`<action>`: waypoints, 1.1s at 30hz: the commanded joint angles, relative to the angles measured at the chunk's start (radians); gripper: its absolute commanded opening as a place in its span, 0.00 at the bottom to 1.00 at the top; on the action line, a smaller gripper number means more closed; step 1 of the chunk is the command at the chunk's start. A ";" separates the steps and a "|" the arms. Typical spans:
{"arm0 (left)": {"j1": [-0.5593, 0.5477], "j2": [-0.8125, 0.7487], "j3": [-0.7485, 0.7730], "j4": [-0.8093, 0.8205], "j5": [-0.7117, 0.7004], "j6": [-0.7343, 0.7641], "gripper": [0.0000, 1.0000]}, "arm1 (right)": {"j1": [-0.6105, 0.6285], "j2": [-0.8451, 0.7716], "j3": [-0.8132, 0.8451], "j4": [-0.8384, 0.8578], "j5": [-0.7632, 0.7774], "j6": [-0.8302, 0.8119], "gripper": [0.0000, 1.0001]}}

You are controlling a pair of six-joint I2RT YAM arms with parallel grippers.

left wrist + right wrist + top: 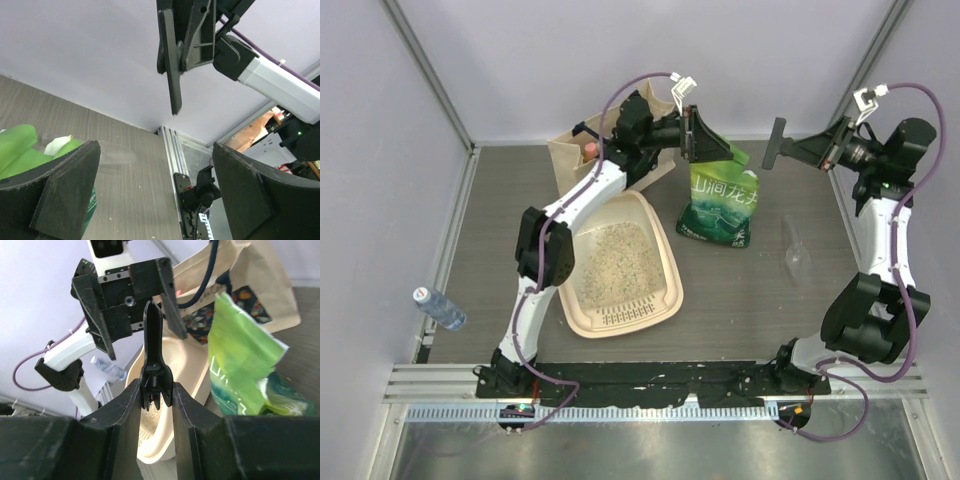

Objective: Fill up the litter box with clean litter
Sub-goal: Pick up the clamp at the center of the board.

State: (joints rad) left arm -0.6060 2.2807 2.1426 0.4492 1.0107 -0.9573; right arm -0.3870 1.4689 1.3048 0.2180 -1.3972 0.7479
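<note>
The litter box lies flat on the counter, just beside the green bag on the left arm's side and a little nearer the arm bases. A thin spread of litter covers much of its floor, so the filling looks begun but probably not done. The bag stands upright with its crumpled top open. That keeps the remaining litter in, and it puts the mouth close to the box for a short tip, I would judge.

The left fingers hang just above the bag's top, on its far side. They are spread wide with nothing between them and no contact that I can see. In the left wrist view the green top sits below one finger. This looks like a position for taking what the right fingers hold, though that is only a reading.

The right fingers are raised well to the other side of the bag, off the counter. They are closed narrowly on the handle end of a slim black clip, whose long blade lies crosswise to the line between the two hands. Holding it up there likely keeps it clear of the bag's mouth. Whether it is a bag clip or some other tool I cannot tell for sure.

Behind the bag, on the left arm's side, a canvas tote stands at the back of the counter.
</note>
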 commanded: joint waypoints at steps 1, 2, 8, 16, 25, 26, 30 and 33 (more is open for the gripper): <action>0.037 -0.032 0.112 -0.112 0.088 0.152 1.00 | -0.036 -0.022 0.085 -0.119 0.059 -0.059 0.01; 0.037 -0.035 0.117 -0.139 0.072 0.167 1.00 | -0.036 -0.024 0.100 -0.193 0.078 -0.111 0.01; -0.011 -0.047 0.190 -0.340 -0.127 0.314 0.98 | -0.015 -0.057 0.240 -0.693 0.403 -0.522 0.01; -0.038 -0.066 0.195 -0.387 -0.169 0.473 0.99 | 0.013 -0.071 0.338 -0.853 0.403 -0.613 0.01; -0.083 -0.063 0.171 -0.162 -0.034 0.232 1.00 | 0.034 -0.179 0.188 -0.701 0.066 -0.596 0.01; -0.084 -0.061 0.169 -0.162 -0.031 0.212 1.00 | 0.037 -0.182 0.183 -0.692 0.057 -0.590 0.01; -0.095 -0.059 0.148 -0.127 -0.004 0.157 0.96 | 0.054 -0.209 0.102 -0.501 0.050 -0.443 0.01; -0.101 -0.066 0.125 -0.093 -0.006 0.135 0.91 | 0.057 -0.211 0.071 -0.413 0.058 -0.360 0.01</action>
State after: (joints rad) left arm -0.6937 2.2742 2.2864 0.2630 0.9657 -0.7601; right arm -0.3374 1.2819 1.4082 -0.3893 -1.3025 0.2478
